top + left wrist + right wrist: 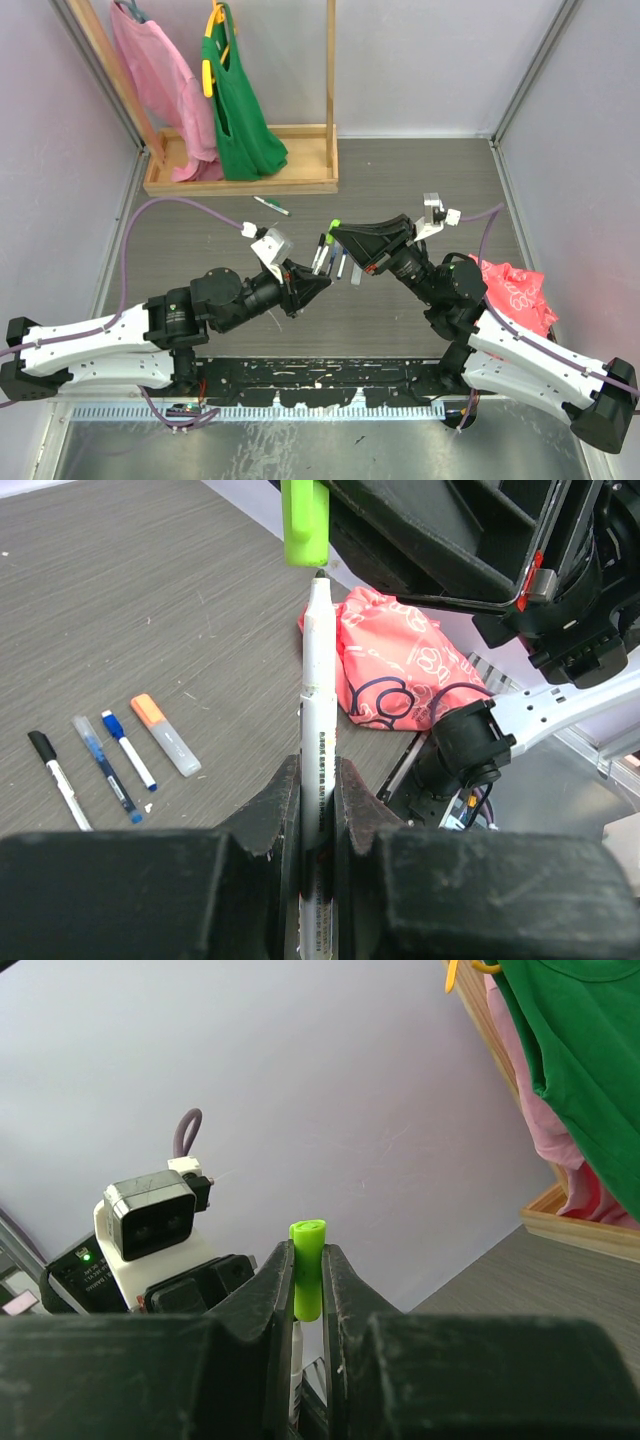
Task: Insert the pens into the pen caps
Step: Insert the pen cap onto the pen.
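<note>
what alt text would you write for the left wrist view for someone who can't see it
The left gripper clamps a white pen upright, its dark tip just under a light green cap held above by the right gripper. Four more pens lie side by side on the grey table at left, and a pink printed bag sits behind the pen.

Grey worktop [400, 190], four pens [107, 770] side by side, one green pen [271, 206] farther back, pink bag [515, 290] on the right, wooden rack [240, 185] behind
</note>
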Motion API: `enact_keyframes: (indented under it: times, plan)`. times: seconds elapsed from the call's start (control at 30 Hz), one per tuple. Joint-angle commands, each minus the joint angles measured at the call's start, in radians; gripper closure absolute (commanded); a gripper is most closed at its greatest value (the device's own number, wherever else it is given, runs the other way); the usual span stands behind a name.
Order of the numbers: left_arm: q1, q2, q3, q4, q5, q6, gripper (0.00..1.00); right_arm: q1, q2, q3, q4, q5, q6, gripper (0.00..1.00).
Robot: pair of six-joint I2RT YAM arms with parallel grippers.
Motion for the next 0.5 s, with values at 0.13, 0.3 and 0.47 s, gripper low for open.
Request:
enact_keyframes:
  times: [0.13, 0.3, 0.47]
  plan:
    - [-0.003, -0.005, 0.024, 0.082, -0.032, 0.015, 1.00, -0.002, -0.010, -0.012, 0.052, -0.019, 0.012, 1.00]
    - [-0.005, -0.005, 0.022, 0.084, -0.041, 0.017, 1.00, -0.002, -0.008, -0.021, 0.060, -0.033, 0.026, 1.00]
    - [-0.003, 0.003, 0.023, 0.086, -0.039, 0.015, 1.00, -0.002, 0.002, -0.034, 0.088, -0.043, 0.048, 1.00]
